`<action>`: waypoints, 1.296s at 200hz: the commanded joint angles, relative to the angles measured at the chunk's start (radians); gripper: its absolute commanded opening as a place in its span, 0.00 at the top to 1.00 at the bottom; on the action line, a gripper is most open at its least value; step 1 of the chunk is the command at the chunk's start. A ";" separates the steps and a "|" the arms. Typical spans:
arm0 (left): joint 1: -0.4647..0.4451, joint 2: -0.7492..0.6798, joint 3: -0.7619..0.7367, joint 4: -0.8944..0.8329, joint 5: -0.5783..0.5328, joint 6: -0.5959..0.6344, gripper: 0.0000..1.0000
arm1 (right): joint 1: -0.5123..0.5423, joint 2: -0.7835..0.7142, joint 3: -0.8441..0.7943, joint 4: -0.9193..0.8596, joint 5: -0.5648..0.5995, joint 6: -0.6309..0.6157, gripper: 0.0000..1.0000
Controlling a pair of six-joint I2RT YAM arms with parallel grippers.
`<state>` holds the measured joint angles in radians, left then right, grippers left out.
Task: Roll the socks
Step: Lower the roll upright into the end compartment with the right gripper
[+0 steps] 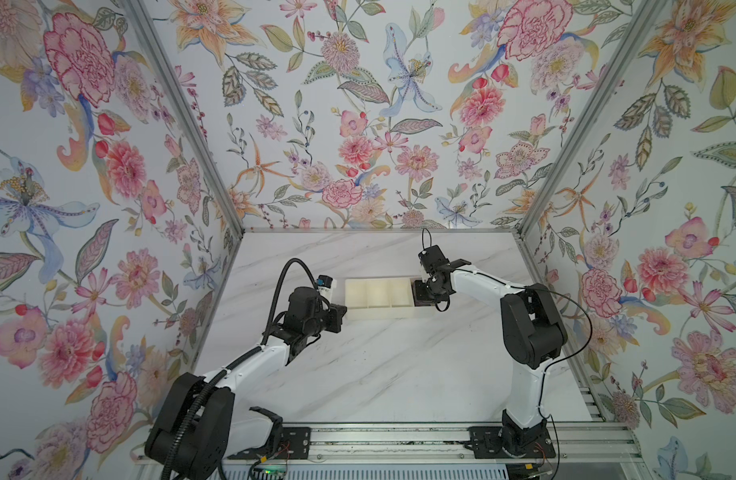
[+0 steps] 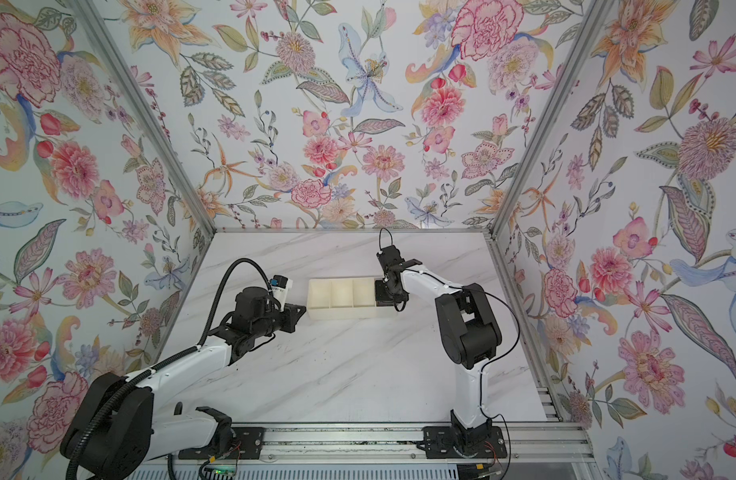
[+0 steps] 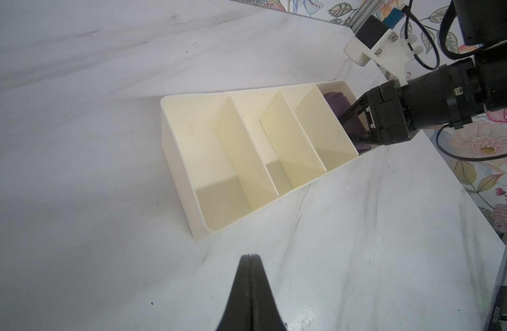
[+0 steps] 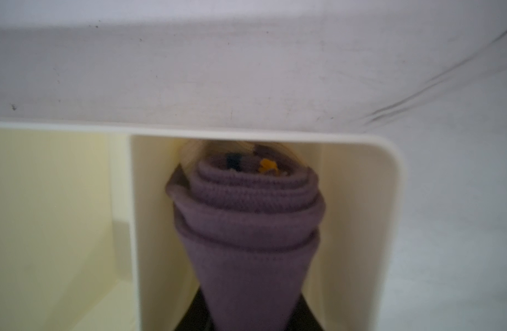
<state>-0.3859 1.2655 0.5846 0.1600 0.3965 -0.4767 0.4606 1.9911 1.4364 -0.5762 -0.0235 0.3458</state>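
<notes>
The socks (image 4: 248, 217) are a rolled dark purple bundle with orange and navy showing at its core. They sit in the end compartment of a cream divided organizer (image 4: 246, 134), on the right of both top views. My right gripper (image 4: 249, 312) reaches down into that compartment and is shut on the roll. The left wrist view also shows the socks (image 3: 336, 104) under the right gripper (image 3: 358, 123). In both top views the right gripper (image 1: 424, 293) hides them. My left gripper (image 3: 250, 256) is shut and empty, just off the organizer's left end (image 1: 342, 309).
The organizer (image 1: 376, 316) lies across the middle of the white marble table, its three other compartments (image 3: 217, 160) empty. Floral walls close in the back and both sides. An aluminium rail (image 1: 382, 440) with the arm bases runs along the front edge.
</notes>
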 commanded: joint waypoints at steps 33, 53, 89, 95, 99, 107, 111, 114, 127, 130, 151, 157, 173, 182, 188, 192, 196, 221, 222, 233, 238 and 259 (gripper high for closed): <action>0.011 0.003 -0.006 -0.022 -0.008 0.039 1.00 | 0.036 0.084 0.106 -0.148 0.154 -0.038 1.00; 0.010 0.005 -0.006 -0.027 -0.009 0.042 1.00 | 0.043 0.104 0.130 -0.171 0.164 -0.042 1.00; 0.010 0.003 -0.006 -0.036 -0.015 0.047 0.96 | 0.043 0.110 0.133 -0.174 0.152 -0.047 0.73; 0.010 0.002 -0.006 -0.039 -0.016 0.048 0.95 | 0.043 0.109 0.132 -0.174 0.152 -0.048 0.70; 0.011 0.002 -0.006 -0.040 -0.016 0.048 0.94 | 0.043 0.108 0.131 -0.174 0.152 -0.047 0.69; 0.010 0.000 -0.005 -0.043 -0.018 0.050 0.93 | 0.043 0.105 0.131 -0.174 0.155 -0.049 0.66; 0.010 0.000 -0.003 -0.044 -0.019 0.050 0.93 | 0.043 0.103 0.131 -0.174 0.156 -0.048 0.65; 0.011 -0.001 -0.003 -0.046 -0.019 0.051 0.93 | 0.043 0.100 0.130 -0.174 0.158 -0.049 0.64; 0.011 -0.002 -0.002 -0.049 -0.021 0.053 0.92 | 0.045 0.091 0.130 -0.172 0.164 -0.048 0.60; 0.011 -0.003 -0.002 -0.049 -0.022 0.052 0.92 | 0.046 0.088 0.131 -0.172 0.167 -0.050 0.59; 0.010 -0.003 -0.001 -0.052 -0.023 0.054 0.92 | 0.052 0.069 0.131 -0.166 0.180 -0.051 0.56; 0.011 -0.004 -0.001 -0.051 -0.022 0.055 0.92 | 0.053 0.063 0.130 -0.163 0.183 -0.052 0.55; 0.010 -0.006 0.000 -0.055 -0.023 0.054 0.92 | 0.058 0.046 0.127 -0.149 0.185 -0.054 0.52; 0.010 -0.007 0.000 -0.057 -0.023 0.055 0.92 | 0.059 0.038 0.127 -0.143 0.186 -0.055 0.51; 0.011 -0.009 0.000 -0.060 -0.025 0.056 0.92 | 0.061 0.031 0.127 -0.139 0.188 -0.056 0.50; 0.010 -0.010 0.000 -0.061 -0.026 0.057 0.92 | 0.062 0.029 0.127 -0.137 0.189 -0.057 0.50; 0.011 -0.011 0.000 -0.060 -0.026 0.058 0.92 | 0.064 0.026 0.127 -0.135 0.192 -0.057 0.49; 0.011 -0.017 0.000 -0.068 -0.030 0.059 0.92 | 0.070 0.007 0.130 -0.128 0.194 -0.062 0.45; 0.011 -0.017 0.000 -0.068 -0.030 0.059 0.92 | 0.070 0.007 0.130 -0.128 0.194 -0.061 0.45; 0.011 -0.019 -0.001 -0.069 -0.031 0.061 0.91 | 0.073 -0.002 0.130 -0.125 0.196 -0.063 0.44; 0.010 -0.020 -0.002 -0.069 -0.031 0.061 0.91 | 0.075 -0.005 0.131 -0.125 0.199 -0.063 0.43; 0.010 -0.024 -0.002 -0.071 -0.030 0.061 0.91 | 0.078 -0.023 0.125 -0.116 0.215 -0.066 0.43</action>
<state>-0.3859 1.2636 0.5846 0.1043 0.3843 -0.4328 0.5266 2.0136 1.5574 -0.7021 0.1677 0.2909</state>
